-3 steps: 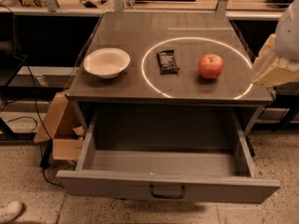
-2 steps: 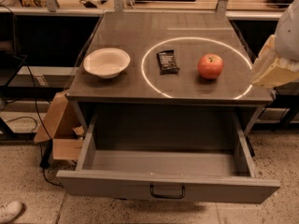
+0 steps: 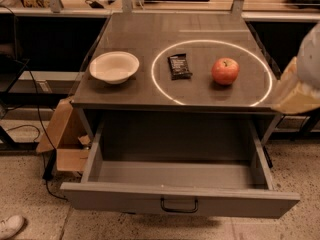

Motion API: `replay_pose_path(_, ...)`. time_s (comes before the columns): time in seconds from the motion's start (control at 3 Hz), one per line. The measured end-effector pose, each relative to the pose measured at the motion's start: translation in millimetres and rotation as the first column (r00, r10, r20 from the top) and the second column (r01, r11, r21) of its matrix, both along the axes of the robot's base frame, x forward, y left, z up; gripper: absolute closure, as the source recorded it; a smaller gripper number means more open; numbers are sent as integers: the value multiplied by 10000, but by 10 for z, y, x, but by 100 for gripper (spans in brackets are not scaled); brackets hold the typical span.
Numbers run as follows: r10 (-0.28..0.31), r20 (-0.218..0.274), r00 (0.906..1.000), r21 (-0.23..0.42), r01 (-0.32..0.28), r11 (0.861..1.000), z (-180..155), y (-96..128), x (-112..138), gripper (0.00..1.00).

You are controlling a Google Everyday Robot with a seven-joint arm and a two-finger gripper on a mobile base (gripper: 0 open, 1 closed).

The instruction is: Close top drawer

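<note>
beside the table's right edge, gripper hangs while top drawer stands open

at the right border of the camera view, the gripper [image 3: 299,84] shows as a pale tan and white blur, level with the tabletop and just off the right rim of the grey table [image 3: 150,34]. whether it is spread or pressed together cannot be told, and it appears to hold nothing and to touch nothing.

below the gripper and to its left, the top drawer [image 3: 115,200] is pulled well out from under the tabletop. its flat front panel faces the camera, nearest to the floor, and its grey floor and side walls are open to view. a small dark wire handle [image 3: 179,205] sits at the centre of that panel, well apart from the gripper.

on the tabletop, a bright ring of light [image 3: 153,79] lies left of the gripper, its right arc near the gripper. inside the ring, a red apple [image 3: 225,71] is the thing nearest the gripper. a dark wrapped snack bar [image 3: 179,66] lies further left. a white bowl [image 3: 114,67] stands outside the ring, furthest from the gripper.

on the speckled floor far to the left, a cardboard box [image 3: 62,134] leans by the table leg and the toe of a white shoe [image 3: 9,226] shows in the corner.
</note>
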State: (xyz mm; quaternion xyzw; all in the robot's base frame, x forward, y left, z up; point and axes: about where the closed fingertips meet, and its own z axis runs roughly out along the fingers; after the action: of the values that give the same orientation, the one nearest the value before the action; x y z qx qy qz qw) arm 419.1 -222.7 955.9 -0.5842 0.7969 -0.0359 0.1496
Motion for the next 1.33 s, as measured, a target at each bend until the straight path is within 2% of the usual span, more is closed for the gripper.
replay_pose_path(0.33,-1285,-40,9917,73,1286,9917,-328,-90,-388,100)
replay_pose_path(0.67,-2339,-332,9717,48,2342,9722,-820,-160,-717,100)
replay_pose_path(1.0,-2967,-1072,9489,-60,2978,9546,-1604,-132,-1049,100)
replay_pose_path(1.33,-2958,-1028,9497,-40,2970,9549,-1571,-130,-1031,100)
